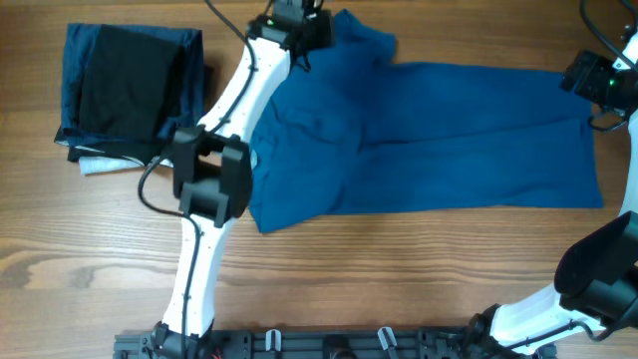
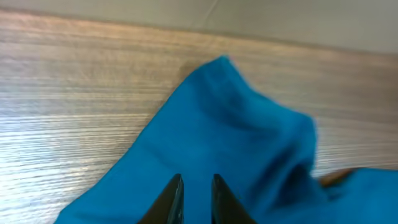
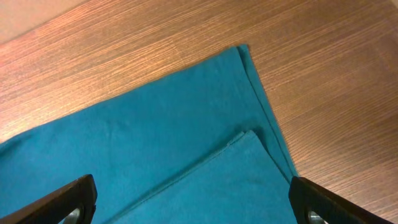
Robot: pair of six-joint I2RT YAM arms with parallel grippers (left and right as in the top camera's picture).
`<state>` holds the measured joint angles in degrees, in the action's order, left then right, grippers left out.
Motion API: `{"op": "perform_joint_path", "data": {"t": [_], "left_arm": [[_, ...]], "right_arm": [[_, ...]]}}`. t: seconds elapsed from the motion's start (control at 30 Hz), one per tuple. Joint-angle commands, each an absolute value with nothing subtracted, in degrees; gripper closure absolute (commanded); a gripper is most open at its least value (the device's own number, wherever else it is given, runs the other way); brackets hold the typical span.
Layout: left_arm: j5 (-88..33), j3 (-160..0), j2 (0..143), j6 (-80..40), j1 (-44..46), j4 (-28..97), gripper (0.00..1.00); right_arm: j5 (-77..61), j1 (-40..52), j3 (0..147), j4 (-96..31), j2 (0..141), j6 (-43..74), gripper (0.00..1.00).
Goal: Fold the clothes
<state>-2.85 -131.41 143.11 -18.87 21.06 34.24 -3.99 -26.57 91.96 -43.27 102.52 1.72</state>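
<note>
Nearby, dark folded garments (image 1: 130,85) lie on the desk (image 1: 349,279) beside your polo shirt (image 1: 449,140). Your left tool (image 2: 195,182) is closing above it; your right tool (image 3: 191,183) stands wide apart.

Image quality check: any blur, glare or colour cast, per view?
Left wrist: soft all over, polo shirt edges and table grain smeared. Right wrist: sharp, hem seam crisp, warm reddish cast on the wood, brightest at the top left. Overhead: evenly lit, sharp, no glare.
</note>
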Motion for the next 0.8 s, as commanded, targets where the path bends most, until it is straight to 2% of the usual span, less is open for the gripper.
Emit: {"op": "perform_joint_path", "data": {"t": [0.0, 0.3, 0.5, 0.77], "left_arm": [[-1.2, -131.8, 146.1, -16.7, 20.8, 32.9, 0.85], [1.6, -131.3, 151.7, -16.7, 18.2, 38.1, 0.86], [3.9, -131.3, 152.0, -16.7, 16.6, 46.6, 0.96], [6.1, -131.3, 151.9, -17.2, 15.6, 56.4, 0.96]], "right_arm": [[-3.6, -26.5, 92.3, -43.1, 102.2, 2.6, 0.00], [-3.6, -26.5, 92.3, -43.1, 102.2, 2.6, 0.00], [-3.6, -26.5, 92.3, -43.1, 102.2, 2.6, 0.00], [-3.6, -26.5, 92.3, -43.1, 102.2, 2.6, 0.01]]}}
